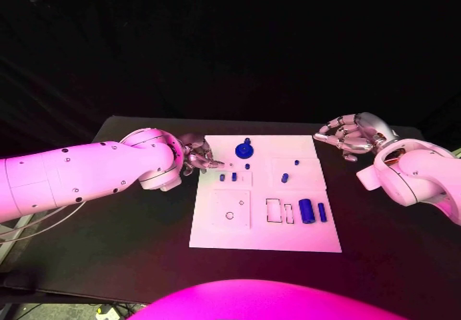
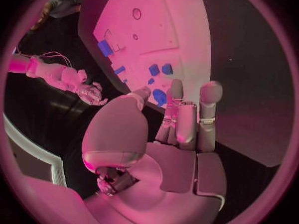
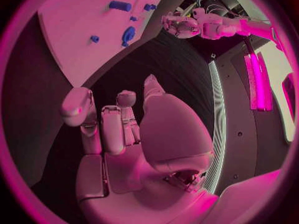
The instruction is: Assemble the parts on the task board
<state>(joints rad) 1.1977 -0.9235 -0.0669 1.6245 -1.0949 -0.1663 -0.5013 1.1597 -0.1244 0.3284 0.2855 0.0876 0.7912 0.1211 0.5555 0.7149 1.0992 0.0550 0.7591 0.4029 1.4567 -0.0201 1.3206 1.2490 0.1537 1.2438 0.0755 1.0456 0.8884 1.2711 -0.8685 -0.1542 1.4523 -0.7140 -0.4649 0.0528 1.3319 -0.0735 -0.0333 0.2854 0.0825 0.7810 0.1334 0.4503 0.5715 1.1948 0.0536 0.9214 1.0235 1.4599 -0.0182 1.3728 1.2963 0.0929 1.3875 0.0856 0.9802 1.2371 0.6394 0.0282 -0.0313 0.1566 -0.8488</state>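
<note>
Near the board's front edge sits the blue cylinder (image 1: 306,210), while left hand (image 1: 199,158) hovers empty-fingered at the far-left corner, risking nudging small pegs (image 1: 228,177); right hand (image 1: 350,137) curled, empty.

A black table (image 1: 115,253) spreads under everything, its dark top reaching to all sides. Off the table's left near corner, thin pale cables (image 1: 28,223) loop down toward the floor. Behind the table's far edge hangs a black backdrop (image 1: 230,53).
</note>
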